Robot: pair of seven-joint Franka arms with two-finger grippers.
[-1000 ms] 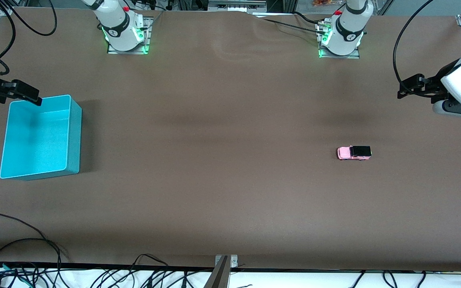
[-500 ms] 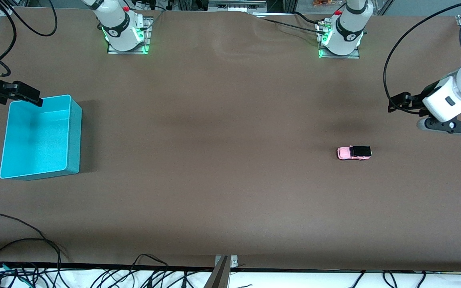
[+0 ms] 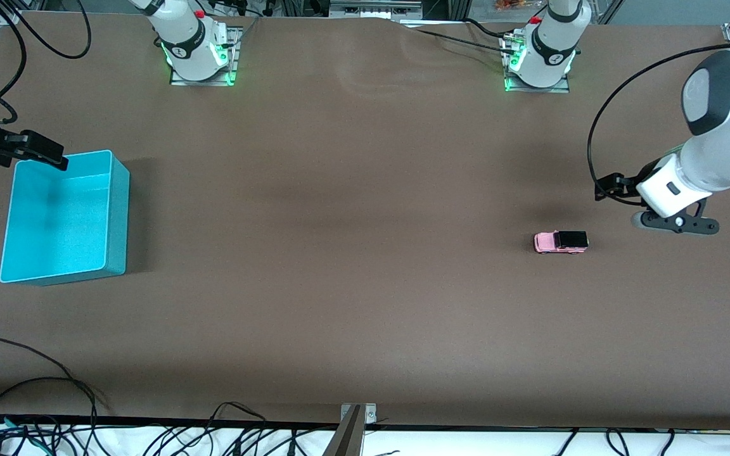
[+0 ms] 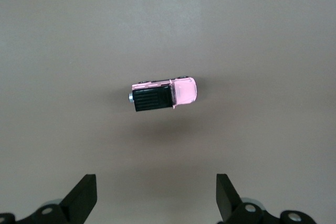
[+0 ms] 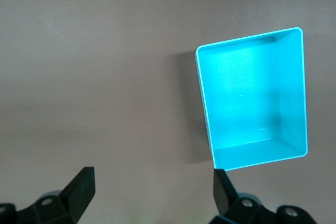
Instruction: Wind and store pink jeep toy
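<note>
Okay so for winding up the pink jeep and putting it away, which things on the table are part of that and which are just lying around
Part of the job:
- pink jeep toy, on the table toward the left arm's end
- teal bin, empty, toward the right arm's end
- left gripper, open, over the table beside the jeep
- right gripper, open, over the bin's rim

Just lying about:
- loose cables along the table's near edge

Jeep [image 3: 561,242] sits on the table [image 3: 352,253] toward the left arm's end, bin [image 3: 118,215] well apart at the right arm's end, left gripper [image 3: 612,188] over table near jeep.
</note>
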